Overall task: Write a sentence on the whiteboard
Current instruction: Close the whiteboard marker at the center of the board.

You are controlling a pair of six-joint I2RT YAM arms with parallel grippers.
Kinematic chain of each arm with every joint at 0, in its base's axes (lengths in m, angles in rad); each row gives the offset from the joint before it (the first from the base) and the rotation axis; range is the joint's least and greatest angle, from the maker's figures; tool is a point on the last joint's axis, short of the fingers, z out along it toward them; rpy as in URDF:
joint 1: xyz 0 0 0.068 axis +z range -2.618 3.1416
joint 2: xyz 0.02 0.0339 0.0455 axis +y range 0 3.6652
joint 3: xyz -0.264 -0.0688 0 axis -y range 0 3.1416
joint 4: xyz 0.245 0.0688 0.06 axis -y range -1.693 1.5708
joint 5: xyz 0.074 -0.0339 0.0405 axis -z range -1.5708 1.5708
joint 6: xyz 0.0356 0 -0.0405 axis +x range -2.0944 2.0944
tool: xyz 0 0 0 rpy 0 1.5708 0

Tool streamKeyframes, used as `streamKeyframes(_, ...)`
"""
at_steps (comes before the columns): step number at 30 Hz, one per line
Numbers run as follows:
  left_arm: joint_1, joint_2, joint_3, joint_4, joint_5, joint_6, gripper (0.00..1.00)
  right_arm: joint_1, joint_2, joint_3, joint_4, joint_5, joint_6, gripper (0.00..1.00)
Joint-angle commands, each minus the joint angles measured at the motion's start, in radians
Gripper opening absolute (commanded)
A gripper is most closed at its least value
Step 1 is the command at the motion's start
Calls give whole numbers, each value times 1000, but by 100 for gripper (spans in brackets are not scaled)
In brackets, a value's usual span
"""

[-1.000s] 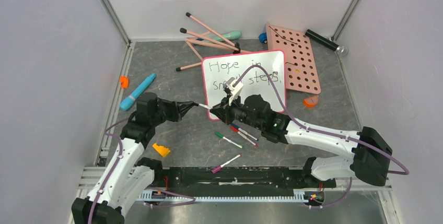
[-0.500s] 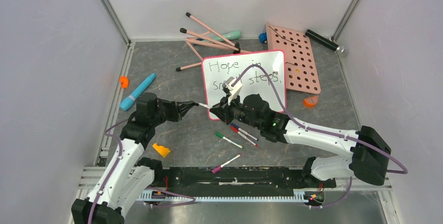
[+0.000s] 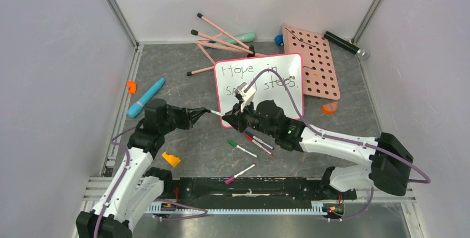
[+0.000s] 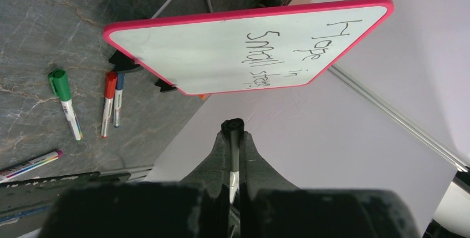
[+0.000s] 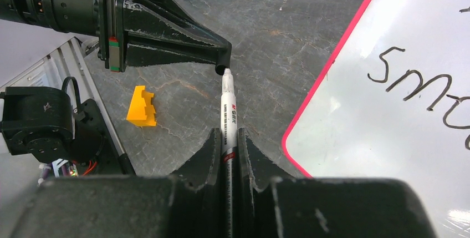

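Note:
The whiteboard stands tilted on black clips at the middle of the floor. The sentence runs over it in two black handwritten lines; the right wrist view catches only the start of the lower line. In front of its near left corner, a white marker spans between both grippers. My right gripper is shut on the barrel. My left gripper is shut on the black cap at the marker's other end.
Green, red and blue and pink-tipped markers lie in front of the whiteboard. An orange block and blue tube lie left. The pink pegboard, pink sticks and a black torch are behind.
The right arm has crept slightly to the left. Both grippers stay shut on the marker between them, and nothing else has moved.

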Motion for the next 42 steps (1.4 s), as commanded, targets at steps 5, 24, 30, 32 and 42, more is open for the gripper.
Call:
streamKeyframes(5,-3,-11,-7,33,34,-49,2,7,34,56,31,-11,-1,0)
streamKeyframes(24,-4,23,20,16,-37,-43,2,41,144,146,-29,63,12,0)
streamKeyframes(30,-6,38,22,3,-84,-44,2,67,190,208,-67,109,11,0)
streamKeyframes(32,-6,47,28,-10,-107,-40,2,78,214,242,-94,132,8,0)
streamKeyframes(42,-6,92,40,-12,-148,-31,2,121,302,346,-165,179,8,0)
